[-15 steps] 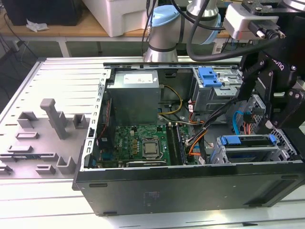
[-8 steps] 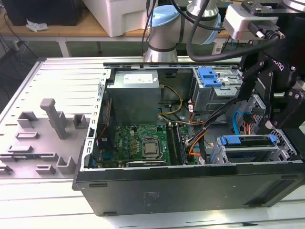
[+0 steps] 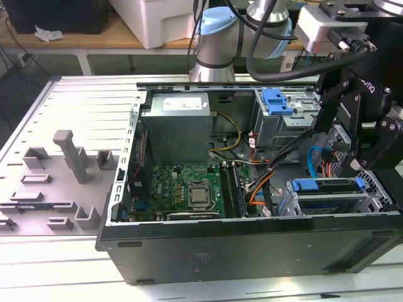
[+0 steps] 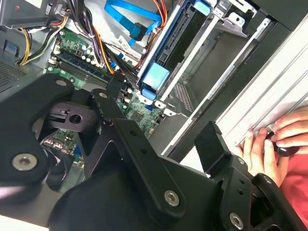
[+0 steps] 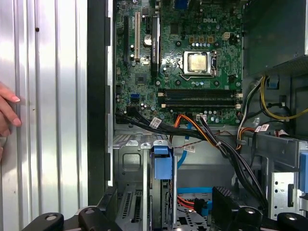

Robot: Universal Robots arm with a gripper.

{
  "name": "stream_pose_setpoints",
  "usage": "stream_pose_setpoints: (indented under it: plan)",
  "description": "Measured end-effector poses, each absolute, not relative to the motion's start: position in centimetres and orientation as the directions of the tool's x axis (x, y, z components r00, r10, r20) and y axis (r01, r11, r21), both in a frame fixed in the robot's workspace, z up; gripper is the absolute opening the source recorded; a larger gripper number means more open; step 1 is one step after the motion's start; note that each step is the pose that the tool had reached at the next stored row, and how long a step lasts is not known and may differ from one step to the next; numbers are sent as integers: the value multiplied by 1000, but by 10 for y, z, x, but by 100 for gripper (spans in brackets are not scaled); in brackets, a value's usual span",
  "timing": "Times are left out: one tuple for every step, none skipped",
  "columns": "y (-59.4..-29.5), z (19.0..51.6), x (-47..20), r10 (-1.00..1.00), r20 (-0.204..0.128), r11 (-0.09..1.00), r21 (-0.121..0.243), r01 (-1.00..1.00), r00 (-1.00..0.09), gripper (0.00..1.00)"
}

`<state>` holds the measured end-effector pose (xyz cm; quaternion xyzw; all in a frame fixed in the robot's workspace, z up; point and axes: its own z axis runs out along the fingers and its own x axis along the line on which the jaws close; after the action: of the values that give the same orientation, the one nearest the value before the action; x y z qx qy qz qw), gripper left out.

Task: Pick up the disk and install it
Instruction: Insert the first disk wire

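The tool [image 5: 166,198] is held wide open and empty over the drive cage [image 3: 288,202] at the exterior view's lower right, where the disk [image 3: 327,185] is seated edge-up. Squareness to its blue rail and clearance from the cables [image 5: 226,144] are judged essential.

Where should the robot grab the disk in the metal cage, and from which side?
Probably by the blue carrier rail along the edge of the disk, coming down through the open side of the case. The disk stands on edge between the cage walls, so its flat faces look blocked and that edge faces up.
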<state>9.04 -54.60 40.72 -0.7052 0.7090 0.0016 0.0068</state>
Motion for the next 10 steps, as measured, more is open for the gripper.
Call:
stream_pose_setpoints:
  plan:
    - [-546, 407, 90, -1000, -12, 5, -7, -1000, -5, 86]
    - [-546, 407, 90, -1000, -12, 5, -7, -1000, -5, 86]
    - [-545, 407, 90, -1000, -12, 8, -7, -1000, -8, 86]
    - [-544, 407, 90, -1000, -12, 14, -7, -1000, -14, 86]
    - [-542, 407, 90, -1000, -12, 21, -7, -1000, -21, 86]
    - [-541, 407, 91, -1000, -12, 27, -7, -1000, -27, 86]
    - [-541, 407, 91, -999, -12, 31, -7, -999, -31, 86]
    - [-540, 407, 91, -999, -12, 40, -7, -999, -40, 86]
    - [-539, 406, 92, -999, -12, 50, -7, -999, -50, 86]
    - [-539, 406, 93, -998, -12, 55, -7, -998, -55, 86]
